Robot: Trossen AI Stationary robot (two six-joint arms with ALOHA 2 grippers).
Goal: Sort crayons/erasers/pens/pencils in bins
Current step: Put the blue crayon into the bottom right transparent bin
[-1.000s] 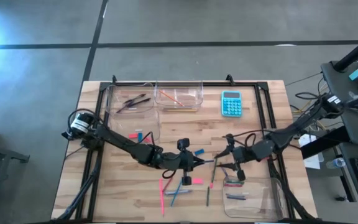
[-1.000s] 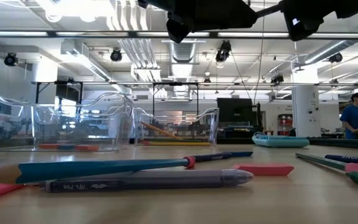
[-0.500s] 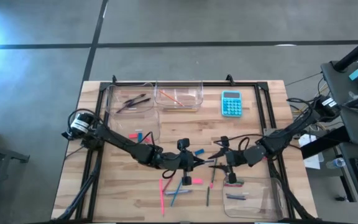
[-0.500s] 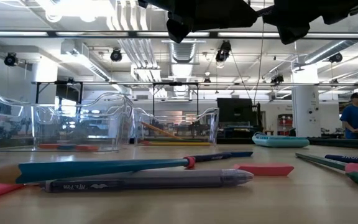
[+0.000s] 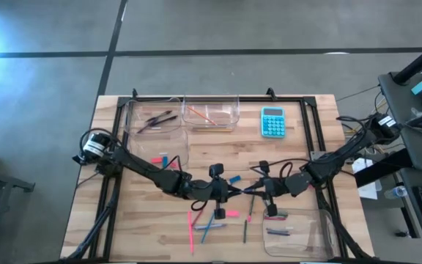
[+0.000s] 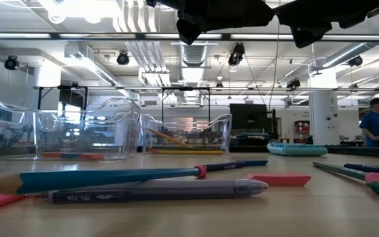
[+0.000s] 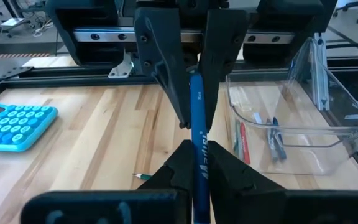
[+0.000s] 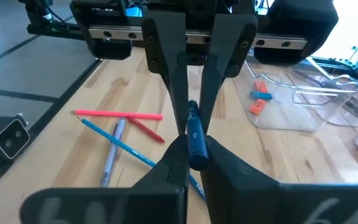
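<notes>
Fingers of both arms clamp one blue pen — left fingers meeting right fingers above the desk.

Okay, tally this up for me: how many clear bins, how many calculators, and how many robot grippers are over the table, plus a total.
Clear bins: 4
Calculator: 1
Grippers: 2, the left gripper and the right gripper, both shut on the blue pen
Total: 7
</notes>
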